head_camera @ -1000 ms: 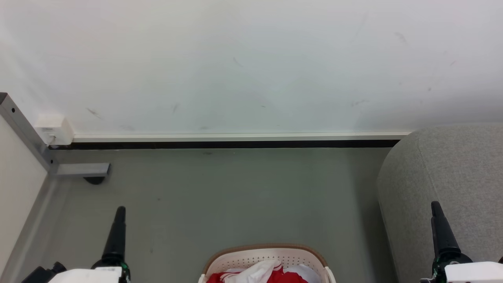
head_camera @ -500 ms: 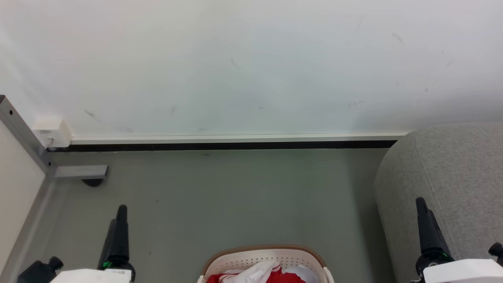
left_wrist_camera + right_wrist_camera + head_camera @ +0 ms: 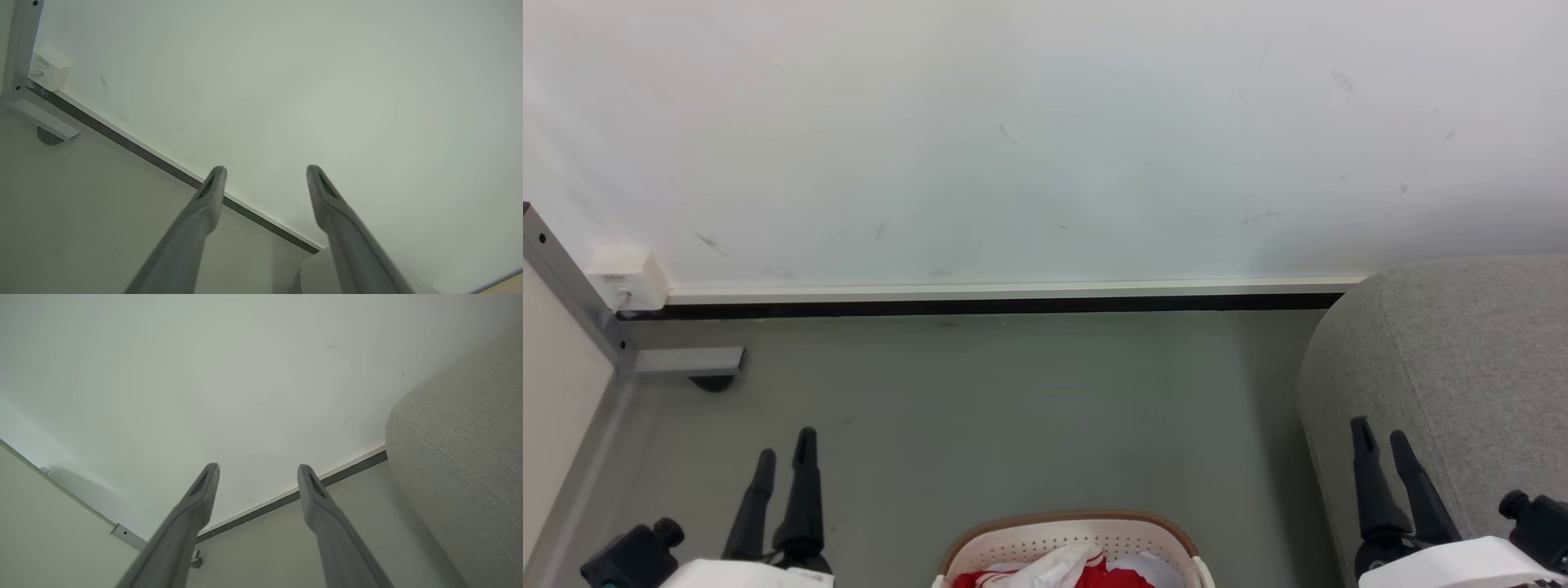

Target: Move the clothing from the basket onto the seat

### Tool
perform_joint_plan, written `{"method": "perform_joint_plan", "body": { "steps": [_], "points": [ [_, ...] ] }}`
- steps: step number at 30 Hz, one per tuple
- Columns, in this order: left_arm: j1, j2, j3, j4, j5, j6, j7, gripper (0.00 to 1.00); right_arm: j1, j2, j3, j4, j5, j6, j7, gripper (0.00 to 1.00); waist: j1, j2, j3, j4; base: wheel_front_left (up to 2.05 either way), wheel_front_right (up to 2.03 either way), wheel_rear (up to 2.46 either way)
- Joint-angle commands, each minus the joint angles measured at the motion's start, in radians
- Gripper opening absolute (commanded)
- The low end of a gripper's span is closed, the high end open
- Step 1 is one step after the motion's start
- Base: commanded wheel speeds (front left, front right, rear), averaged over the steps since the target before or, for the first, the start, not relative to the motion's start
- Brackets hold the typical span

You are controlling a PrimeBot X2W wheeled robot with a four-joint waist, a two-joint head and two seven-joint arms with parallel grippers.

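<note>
Basket (image 3: 1168, 535) sat at lower edge, red clothing (image 3: 1111, 578) heaped inside, sofa (image 3: 1462, 359) rounded off at right, grey floor (image 3: 1013, 408) stretched to wall (image 3: 1045, 147), left gripper (image 3: 786, 443) and right gripper (image 3: 1379, 430) hung spread, holding nothing.

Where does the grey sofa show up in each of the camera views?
Head view: the sofa sits at the right edge, its rounded corner towards the floor.
Left wrist view: a small rounded grey piece at the bottom edge, right of centre, probably the sofa's corner.
Right wrist view: along the right side.
Shared landmark: the dark baseboard strip runs along the wall and ends at the sofa in all three.
</note>
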Motion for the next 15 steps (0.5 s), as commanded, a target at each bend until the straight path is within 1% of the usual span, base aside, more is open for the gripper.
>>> {"method": "perform_joint_plan", "body": {
  "steps": [1, 7, 15],
  "points": [
    [-0.001, 0.011, -0.003, -0.018, 0.056, 0.005, -0.015, 1.00, -0.020, -0.011, 0.011, -0.008, -0.050, -0.001, -0.010, 1.00, 0.0000, 0.0000, 0.000, -0.001, 0.00, 0.00, 0.00],
    [0.007, 0.015, -0.013, -0.016, 0.151, 0.015, -0.031, 1.00, -0.021, -0.008, 0.025, 0.019, -0.149, -0.001, -0.028, 1.00, 0.0000, 0.0000, 0.000, -0.004, 0.00, 0.00, 0.00],
    [0.016, 0.017, -0.021, -0.020, 0.239, 0.027, -0.054, 1.00, -0.030, -0.001, 0.032, 0.038, -0.254, -0.001, -0.050, 1.00, 0.0000, 0.0000, -0.003, -0.006, 0.00, 0.00, 0.00]
  ]
}}
